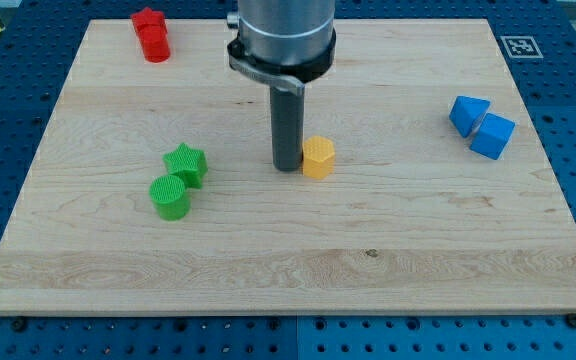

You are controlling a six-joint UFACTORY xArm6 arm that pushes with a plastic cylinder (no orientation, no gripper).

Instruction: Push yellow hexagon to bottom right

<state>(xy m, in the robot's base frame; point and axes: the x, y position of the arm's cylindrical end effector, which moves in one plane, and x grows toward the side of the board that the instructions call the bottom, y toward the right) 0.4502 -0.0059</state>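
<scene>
The yellow hexagon sits near the middle of the wooden board. My tip rests on the board right at the hexagon's left side, touching it or nearly so. The dark rod rises from the tip to the grey arm body at the view's top.
A green star and a green cylinder stand together left of the tip. Two red blocks sit at the top left. Two blue blocks sit at the right. A fiducial tag marks the board's top right corner.
</scene>
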